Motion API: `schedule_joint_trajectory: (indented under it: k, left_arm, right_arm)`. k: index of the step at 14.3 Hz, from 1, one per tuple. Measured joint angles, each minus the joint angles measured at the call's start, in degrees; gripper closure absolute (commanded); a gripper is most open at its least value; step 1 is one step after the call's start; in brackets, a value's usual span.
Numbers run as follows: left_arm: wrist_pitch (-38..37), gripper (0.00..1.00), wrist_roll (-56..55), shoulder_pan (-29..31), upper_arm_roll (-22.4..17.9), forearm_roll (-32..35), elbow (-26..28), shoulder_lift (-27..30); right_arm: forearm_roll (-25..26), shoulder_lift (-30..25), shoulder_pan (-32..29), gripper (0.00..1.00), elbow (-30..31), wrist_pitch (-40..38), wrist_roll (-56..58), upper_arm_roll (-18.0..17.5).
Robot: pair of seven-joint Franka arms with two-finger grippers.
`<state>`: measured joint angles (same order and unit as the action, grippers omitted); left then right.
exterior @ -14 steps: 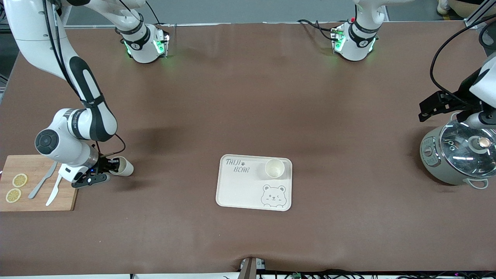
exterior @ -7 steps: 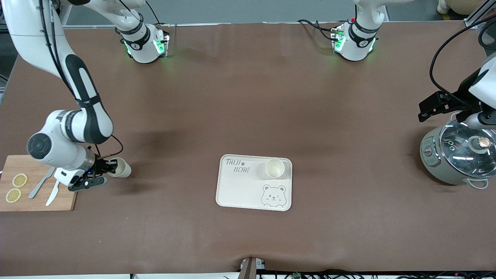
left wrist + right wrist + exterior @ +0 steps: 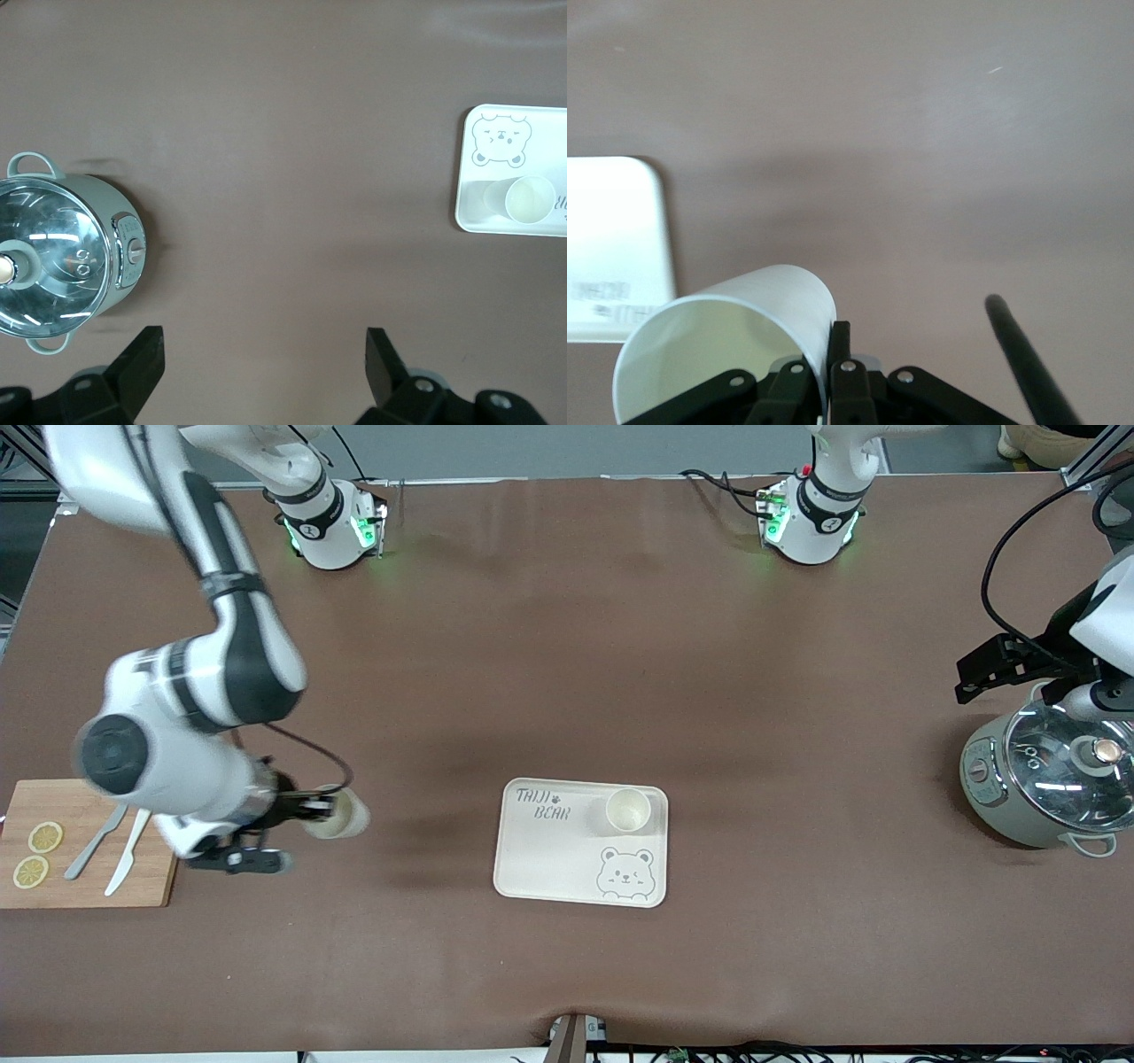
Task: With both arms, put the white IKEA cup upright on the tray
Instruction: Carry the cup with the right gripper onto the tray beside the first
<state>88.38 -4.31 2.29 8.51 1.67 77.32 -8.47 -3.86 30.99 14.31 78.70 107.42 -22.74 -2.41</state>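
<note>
**A:** How far along are you?

**B:** About halfway, I'd judge. One white cup (image 3: 628, 810) already stands upright on the tray (image 3: 549, 868), in the corner at about one o'clock from the bear drawing (image 3: 625, 872). Your right gripper (image 3: 308, 809) has its fingers pinched tight on the wall of a second white cup (image 3: 341, 817), carried mouth-up above the table, at nine o'clock from the tray and well apart from it.

**A:** And your left arm?

**B:** It waits. The left gripper (image 3: 264, 354) hangs with its fingers spread wide, holding nothing, over the pot (image 3: 1045, 779) at the tray's three o'clock.

**A:** So what's left for you?

**B:** Bring the held cup over the tray, keep it mouth-up, set it down and let go.
</note>
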Motion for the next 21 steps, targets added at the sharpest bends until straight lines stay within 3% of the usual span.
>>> schedule_joint_trajectory:
  k: [4,8,15,21]
  left_arm:
    - [0.00,0.00,0.00,0.00,0.00,0.00,0.00,0.00]
    - [0.00,0.00,0.00,0.01,-0.02,0.00,0.00,0.00]
    - [0.00,0.00,0.04,0.06,-0.04,0.00,0.00,0.00]
    - [0.00,0.00,0.04,0.15,-0.07,0.00,0.00,-0.01]
  right_arm:
    - [-0.48,6.66,8.57,1.00,-4.81,6.82,-14.81,0.02]
    - [-0.48,12.30,13.29,1.00,-5.77,15.57,-20.19,0.10]
    - [-0.34,17.41,16.61,1.00,-6.15,21.39,-21.86,0.47]
    - [2.82,19.45,18.03,1.00,-6.18,23.03,-24.15,0.77]
